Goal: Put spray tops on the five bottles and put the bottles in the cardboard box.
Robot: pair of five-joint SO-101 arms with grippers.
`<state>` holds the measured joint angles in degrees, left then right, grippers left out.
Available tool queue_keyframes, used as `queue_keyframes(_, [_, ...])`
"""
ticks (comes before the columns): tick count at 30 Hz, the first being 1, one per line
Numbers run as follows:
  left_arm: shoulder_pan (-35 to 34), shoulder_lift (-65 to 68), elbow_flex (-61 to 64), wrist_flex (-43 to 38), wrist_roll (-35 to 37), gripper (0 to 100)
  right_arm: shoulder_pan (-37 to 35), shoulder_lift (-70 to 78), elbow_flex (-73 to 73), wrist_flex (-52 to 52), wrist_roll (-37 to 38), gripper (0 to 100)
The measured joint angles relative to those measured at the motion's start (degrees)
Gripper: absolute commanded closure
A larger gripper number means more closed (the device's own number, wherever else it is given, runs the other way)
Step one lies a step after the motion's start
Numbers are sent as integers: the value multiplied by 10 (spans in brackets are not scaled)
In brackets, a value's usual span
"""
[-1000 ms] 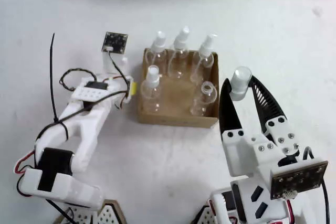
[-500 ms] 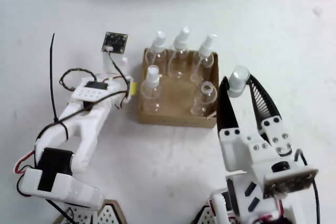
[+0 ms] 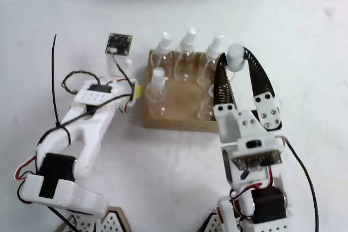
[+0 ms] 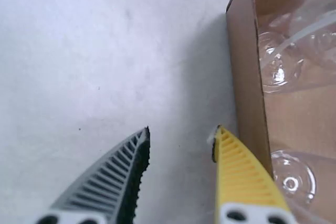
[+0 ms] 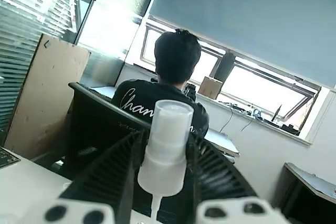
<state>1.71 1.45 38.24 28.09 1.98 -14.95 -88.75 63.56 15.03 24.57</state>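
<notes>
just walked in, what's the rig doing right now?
The right gripper is shut on a spray top and holds it above the right end of the cardboard box. Four capped bottles stand in the box. A fifth bottle, at the near right corner, is partly hidden behind the gripper. The left gripper is open, low over the table beside the box's left wall.

Daylight is pouring in through a row of windows (image 5: 262,90) and slatted blinds (image 5: 21,19), a brown board (image 5: 44,98) is leaning beside the blinds, a black chair (image 5: 100,129) is standing beyond the white desk (image 3: 304,36), and a grey-blue panel (image 5: 252,19) is spanning the space above the windows, with a white wall (image 5: 257,156) below.
</notes>
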Motion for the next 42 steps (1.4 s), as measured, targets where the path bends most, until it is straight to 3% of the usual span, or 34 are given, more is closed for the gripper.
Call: queue_keyframes(42, [0,0,0,0,0,812,-25,91,15,-39,4,981])
